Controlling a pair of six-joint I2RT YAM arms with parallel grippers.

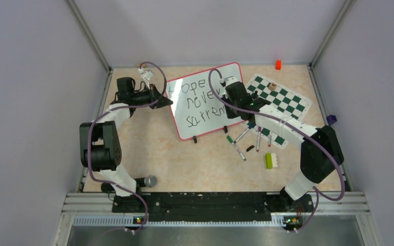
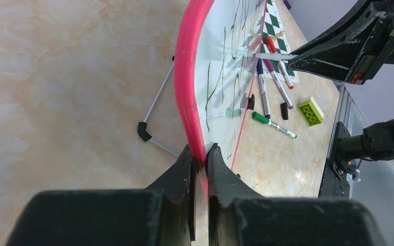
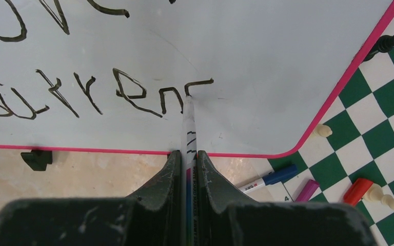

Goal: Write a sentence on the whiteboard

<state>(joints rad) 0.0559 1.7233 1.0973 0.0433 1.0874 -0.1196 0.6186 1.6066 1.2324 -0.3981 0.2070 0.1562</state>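
Note:
The whiteboard (image 1: 205, 100) with its pink rim stands tilted on the table's far middle. Dark lettering (image 1: 201, 103) in three lines reads about "Hope never surren". My left gripper (image 1: 165, 101) is shut on the board's left rim (image 2: 189, 97), seen edge-on in the left wrist view. My right gripper (image 1: 234, 114) is shut on a white marker (image 3: 189, 134). The marker's tip touches the board at the end of the bottom line (image 3: 90, 95), at a fresh stroke after "surren". The board (image 3: 246, 56) fills the upper part of the right wrist view.
A green-and-white chess mat (image 1: 278, 102) lies right of the board with small pieces on it. Several loose markers (image 1: 249, 139) and a green brick (image 1: 270, 160) lie in front of it. An orange block (image 1: 278, 64) sits far right. A microphone-like object (image 1: 149, 180) lies near the left base.

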